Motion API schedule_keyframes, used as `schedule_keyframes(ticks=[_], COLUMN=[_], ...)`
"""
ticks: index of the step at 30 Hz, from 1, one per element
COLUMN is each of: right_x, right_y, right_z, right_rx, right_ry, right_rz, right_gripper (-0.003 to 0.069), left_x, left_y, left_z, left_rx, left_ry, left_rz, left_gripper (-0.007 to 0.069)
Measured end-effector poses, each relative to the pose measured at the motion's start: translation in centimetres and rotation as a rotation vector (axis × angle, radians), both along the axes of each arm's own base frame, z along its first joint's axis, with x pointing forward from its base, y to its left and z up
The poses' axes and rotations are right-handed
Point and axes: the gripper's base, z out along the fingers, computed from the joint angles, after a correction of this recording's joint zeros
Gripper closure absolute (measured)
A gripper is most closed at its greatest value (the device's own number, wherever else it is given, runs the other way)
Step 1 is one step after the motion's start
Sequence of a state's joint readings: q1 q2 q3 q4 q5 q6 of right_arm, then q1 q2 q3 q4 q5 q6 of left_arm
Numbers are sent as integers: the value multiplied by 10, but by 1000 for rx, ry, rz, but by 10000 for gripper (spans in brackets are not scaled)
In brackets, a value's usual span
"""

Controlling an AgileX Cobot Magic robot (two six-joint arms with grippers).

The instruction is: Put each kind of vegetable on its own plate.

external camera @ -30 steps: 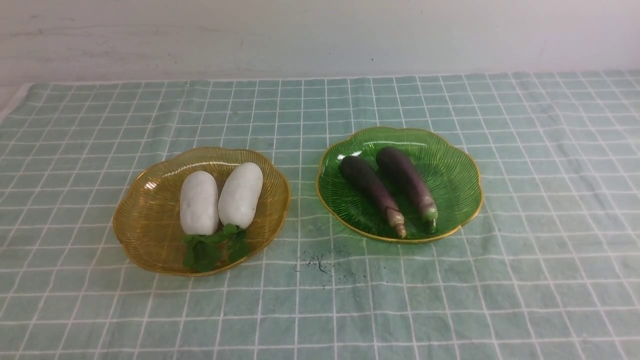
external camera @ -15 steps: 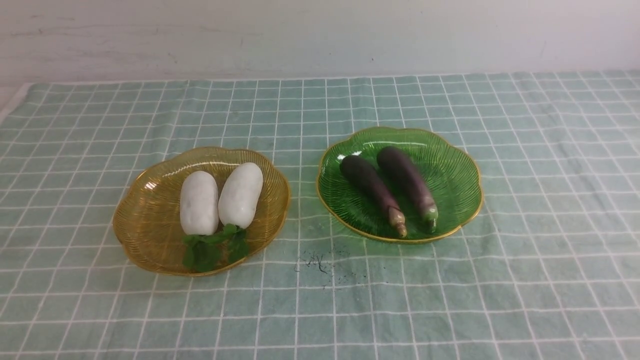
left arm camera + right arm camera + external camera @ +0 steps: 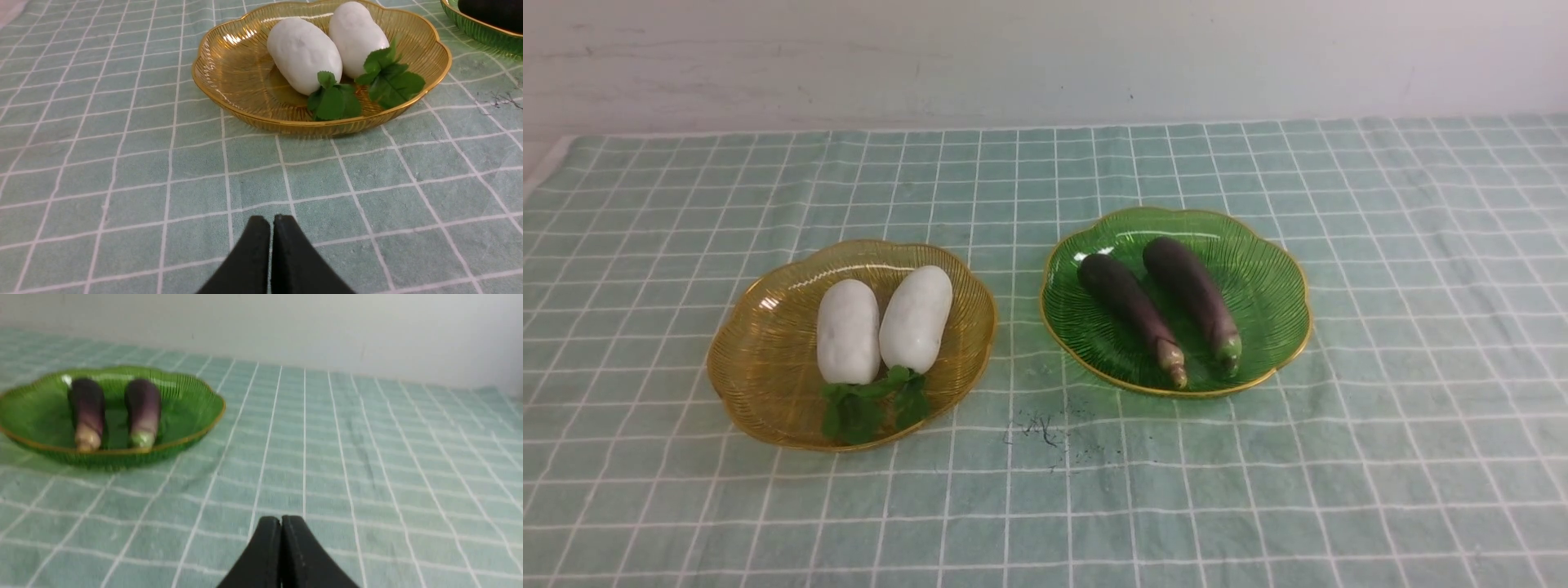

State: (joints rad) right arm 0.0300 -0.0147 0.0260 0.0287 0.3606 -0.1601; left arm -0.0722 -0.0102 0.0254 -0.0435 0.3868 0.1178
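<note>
Vegetables lie sorted, but only the wrist views show the grippers: the left gripper [image 3: 271, 220] and right gripper [image 3: 281, 520] each have black fingers pressed together, empty, above the checked green tablecloth [image 3: 1421, 408]. Outward, two smooth stubby white radishes [image 3: 882, 322] with crinkled leaves touch side by side in the ribbed, scalloped amber plate [image 3: 760, 367], toward the cloth's left edge. Two slim glossy purple eggplants [image 3: 1160, 310] lie in the green plate [image 3: 1274, 294] just beside it.
</note>
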Motion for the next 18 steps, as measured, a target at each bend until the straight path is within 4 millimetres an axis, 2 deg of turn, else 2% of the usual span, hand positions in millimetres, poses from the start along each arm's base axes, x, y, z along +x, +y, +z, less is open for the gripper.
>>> schedule_keyframes(ticks=[18], right_x=[-1], right_y=[0], right_z=[-1], right_rx=[-4], right_ry=[29], right_rz=[-3], right_gripper=[674], left_x=[0], left_y=[0], left_z=[0], left_rx=[0], left_ry=[0], left_rz=[0], left_gripper=[632])
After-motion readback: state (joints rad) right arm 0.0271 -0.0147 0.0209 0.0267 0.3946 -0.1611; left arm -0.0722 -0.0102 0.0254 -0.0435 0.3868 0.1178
